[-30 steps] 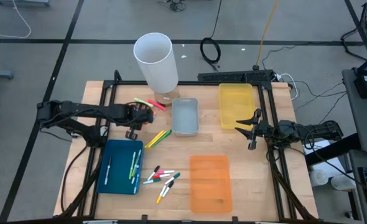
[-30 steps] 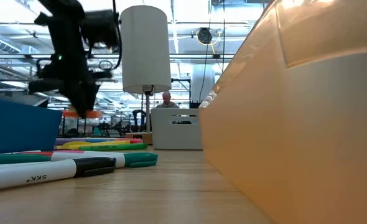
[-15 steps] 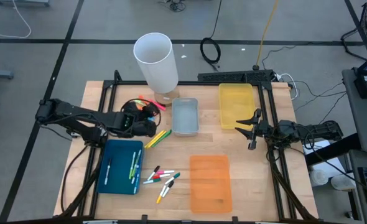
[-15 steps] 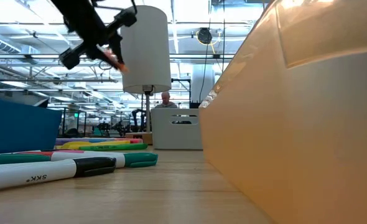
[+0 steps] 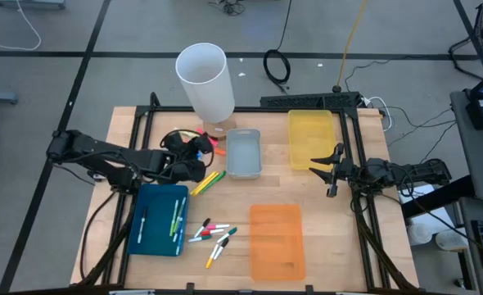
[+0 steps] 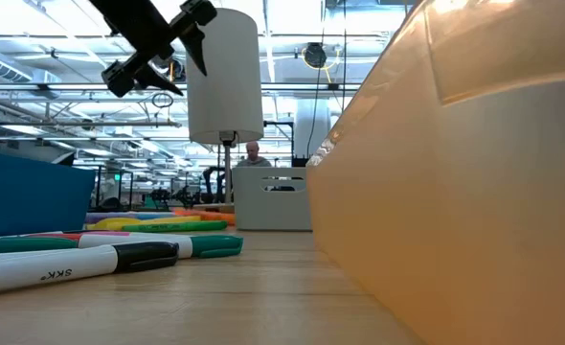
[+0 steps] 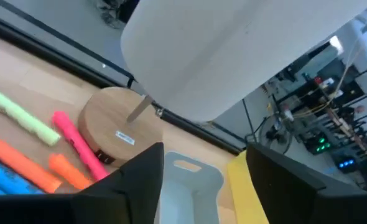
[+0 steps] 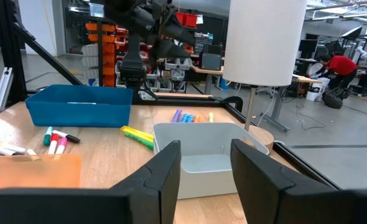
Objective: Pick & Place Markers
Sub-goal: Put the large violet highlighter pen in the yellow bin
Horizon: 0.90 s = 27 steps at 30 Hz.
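Note:
Green, pink, orange and blue markers (image 7: 78,143) lie flat on the table by the white cylinder's wooden base (image 7: 112,124). My left gripper (image 7: 205,180) hovers above them, open and empty, pointing nearly level toward the grey tray (image 5: 243,153); the low view shows it high up (image 6: 163,43). Yellow and green markers (image 5: 209,180) lie mid-table. Several more markers (image 5: 213,233) lie near the front. Others lie in the blue tray (image 5: 158,217). At the table's right side my right gripper (image 5: 322,168) waits, open and holding nothing.
The tall white cylinder (image 5: 202,78) stands at the far edge just beyond my left gripper. A yellow tray (image 5: 310,138) sits at the far right and an orange tray (image 5: 277,239) at the near right. Bare wood lies between the trays.
My left gripper has risen from the markers by the cylinder's base with an orange marker, tipped from pointing down to nearly level and rolled over. It has then opened and let the marker go; an orange marker now lies among those by the base.

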{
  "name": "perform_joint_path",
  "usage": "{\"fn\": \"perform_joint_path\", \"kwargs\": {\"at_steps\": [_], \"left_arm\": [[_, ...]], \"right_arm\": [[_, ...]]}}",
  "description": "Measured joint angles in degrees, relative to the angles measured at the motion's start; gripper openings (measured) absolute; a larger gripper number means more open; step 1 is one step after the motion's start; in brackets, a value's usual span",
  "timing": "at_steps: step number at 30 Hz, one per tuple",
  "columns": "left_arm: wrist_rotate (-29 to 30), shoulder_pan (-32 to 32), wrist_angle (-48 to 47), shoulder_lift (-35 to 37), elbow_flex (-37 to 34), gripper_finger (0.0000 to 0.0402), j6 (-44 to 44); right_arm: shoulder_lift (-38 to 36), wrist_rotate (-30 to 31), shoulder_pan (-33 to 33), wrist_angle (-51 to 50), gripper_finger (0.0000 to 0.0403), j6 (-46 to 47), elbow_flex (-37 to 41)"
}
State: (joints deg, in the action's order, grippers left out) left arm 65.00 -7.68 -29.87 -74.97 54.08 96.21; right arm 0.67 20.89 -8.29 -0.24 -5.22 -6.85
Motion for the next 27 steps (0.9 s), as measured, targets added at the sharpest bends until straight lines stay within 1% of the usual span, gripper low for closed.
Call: {"fn": "perform_joint_path", "kwargs": {"at_steps": [2, 3, 5, 7, 9, 11, 12, 13, 16, 17, 19, 22, 24, 27], "left_arm": [[0.7, 0.0, -1.2, -0.6, 0.0, 0.0238, 2.7], [0.4, 0.4, -3.0, -0.8, 0.0, 0.0239, 6.7], [-2.1, 2.3, -9.3, -0.8, 0.0, 0.0240, 20.1], [-8.1, 5.3, -16.9, -0.8, 0.0, 0.0240, 35.5], [-16.8, 8.6, -21.2, -1.3, -0.2, 0.0240, 47.4], [-24.9, 11.8, -23.0, -2.1, -0.7, 0.0240, 52.6], [-27.8, 13.1, -24.1, -2.2, -0.7, 0.0240, 53.5], [-29.3, 14.5, -25.4, -2.0, -0.7, 0.0240, 53.6], [-31.5, 18.1, -29.9, -2.6, -0.6, 0.0241, 53.5], [-32.5, 19.2, -30.4, -3.1, -0.7, 0.0241, 54.0], [-36.6, 20.8, -29.9, -2.9, -0.7, 0.0241, 53.6], [-45.7, 22.9, -30.1, -3.0, -0.6, 0.0241, 53.5], [-48.9, 23.9, -30.5, -2.9, -0.7, 0.0241, 53.5], [-52.0, 24.7, -31.5, -4.0, -0.6, 0.0241, 52.5]], "right_arm": [[0.0, 0.0, 0.0, 0.0, 0.0128, 0.0, 0.0], [0.0, 0.0, 0.0, 0.0, 0.0128, 0.0, 0.0], [0.0, 0.0, 0.0, 0.0, 0.0128, 0.0, 0.0], [0.0, 0.0, 0.0, 0.0, 0.0128, 0.0, 0.0], [0.0, 0.0, 0.0, 0.0, 0.0128, 0.0, 0.0], [0.0, 0.0, 0.0, 0.0, 0.0128, 0.0, 0.0], [0.0, 0.0, 0.0, 0.0, 0.0128, 0.0, 0.0], [0.0, 0.0, 0.0, 0.0, 0.0128, 0.0, 0.0], [0.0, 0.0, 0.0, 0.0, 0.0128, 0.0, 0.0], [0.0, 0.0, 0.0, 0.0, 0.0128, 0.0, 0.0], [0.0, 0.0, 0.0, 0.0, 0.0128, 0.0, 0.0], [0.0, 0.0, 0.0, 0.0, 0.0128, 0.0, 0.0], [0.0, 0.0, 0.0, 0.0, 0.0128, 0.0, 0.0], [0.0, 0.0, 0.0, 0.0, 0.0128, 0.0, 0.0]]}}
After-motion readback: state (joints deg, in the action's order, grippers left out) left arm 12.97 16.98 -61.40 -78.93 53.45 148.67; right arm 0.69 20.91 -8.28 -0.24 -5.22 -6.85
